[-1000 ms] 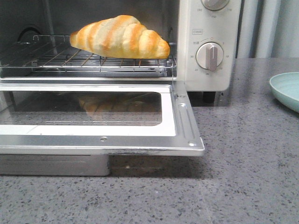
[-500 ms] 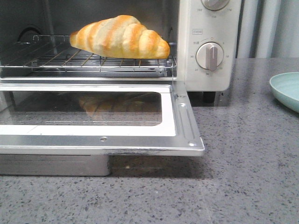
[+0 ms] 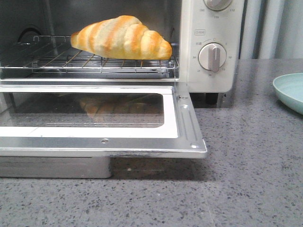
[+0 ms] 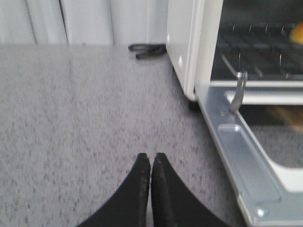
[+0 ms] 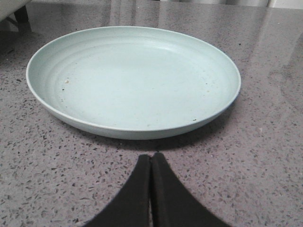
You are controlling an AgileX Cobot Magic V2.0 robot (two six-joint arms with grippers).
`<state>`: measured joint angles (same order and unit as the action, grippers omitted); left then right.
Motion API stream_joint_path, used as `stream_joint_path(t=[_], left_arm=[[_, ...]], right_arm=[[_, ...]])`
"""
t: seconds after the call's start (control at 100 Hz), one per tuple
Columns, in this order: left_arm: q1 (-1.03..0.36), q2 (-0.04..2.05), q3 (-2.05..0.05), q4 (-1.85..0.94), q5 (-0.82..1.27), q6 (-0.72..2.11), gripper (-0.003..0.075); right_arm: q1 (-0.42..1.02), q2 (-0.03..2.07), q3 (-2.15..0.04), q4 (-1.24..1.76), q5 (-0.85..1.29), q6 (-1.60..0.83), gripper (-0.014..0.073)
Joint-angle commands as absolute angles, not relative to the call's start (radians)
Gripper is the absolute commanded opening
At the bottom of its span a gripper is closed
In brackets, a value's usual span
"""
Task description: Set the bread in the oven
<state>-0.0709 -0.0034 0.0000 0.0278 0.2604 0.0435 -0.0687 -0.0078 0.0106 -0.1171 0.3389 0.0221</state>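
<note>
With the bread (image 3: pixel 121 38) sitting on the rack in the upper left of the frame inside the oven (image 3: pixel 208 47), I am holding both grippers — left gripper (image 4: pixel 151 163), right gripper (image 5: pixel 150 163) — pressed together and empty, judging only door-closing remains.

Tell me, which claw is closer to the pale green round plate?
The right claw. It sits shut just in front of the pale green round plate, which holds nothing. The left claw is shut beside the cream-white toaster oven, on its left side.

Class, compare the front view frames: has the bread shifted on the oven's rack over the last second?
No. The bread sits at the same spot on the wire rack, its right tip still level with the lower dial of the oven.
</note>
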Motion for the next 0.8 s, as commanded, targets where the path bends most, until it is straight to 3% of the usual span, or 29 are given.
stream_joint_path(t=[0.0, 0.79], left_arm=[[-0.071, -0.035, 0.024, 0.016, 0.256, 0.045, -0.0021], [-0.071, -0.035, 0.024, 0.019, 0.278, 0.045, -0.0021]], right_arm=[[-0.072, -0.03, 0.023, -0.138, 0.315, 0.014, -0.0076], [-0.072, -0.03, 0.023, -0.138, 0.315, 0.014, -0.0076]])
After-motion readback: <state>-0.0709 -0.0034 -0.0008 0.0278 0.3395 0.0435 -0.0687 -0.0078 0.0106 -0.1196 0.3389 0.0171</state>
